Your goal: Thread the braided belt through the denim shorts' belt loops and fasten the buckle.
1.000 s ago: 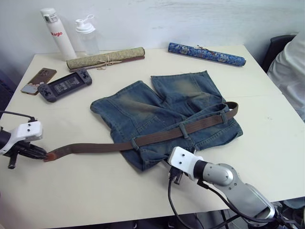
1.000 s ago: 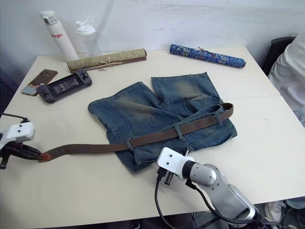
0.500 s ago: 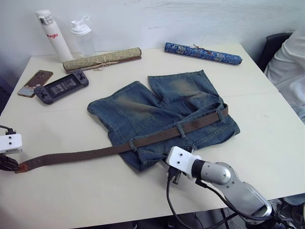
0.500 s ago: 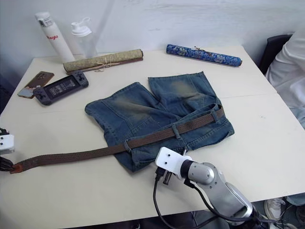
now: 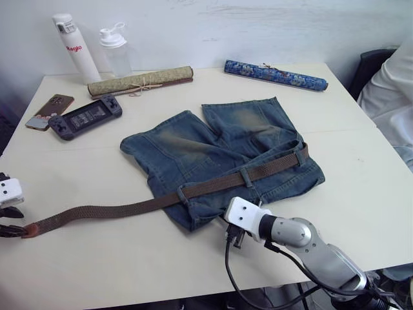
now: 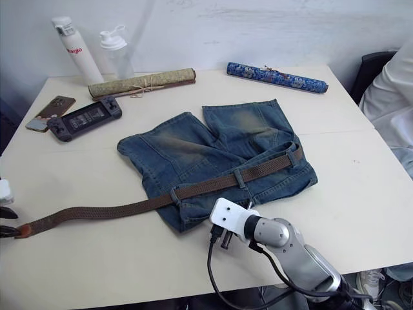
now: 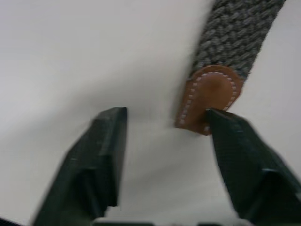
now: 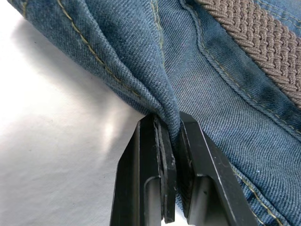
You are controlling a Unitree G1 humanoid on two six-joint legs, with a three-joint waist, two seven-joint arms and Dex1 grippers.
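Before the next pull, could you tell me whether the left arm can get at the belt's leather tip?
Probably yes: the left gripper has its jaws open, the leather tip lies flat against one of them, nothing between.

Close view along the left gripper (image 7: 164, 127), its two black fingers (image 7: 101, 155) spread wide apart over a plain white counter (image 7: 70, 52). Lying on the counter, the olive-brown braided belt (image 7: 233, 35) ends in a rounded tan leather tip (image 7: 207, 96) with pale stitching. The tip touches the inner edge of one finger; the other finger stands clear of it.
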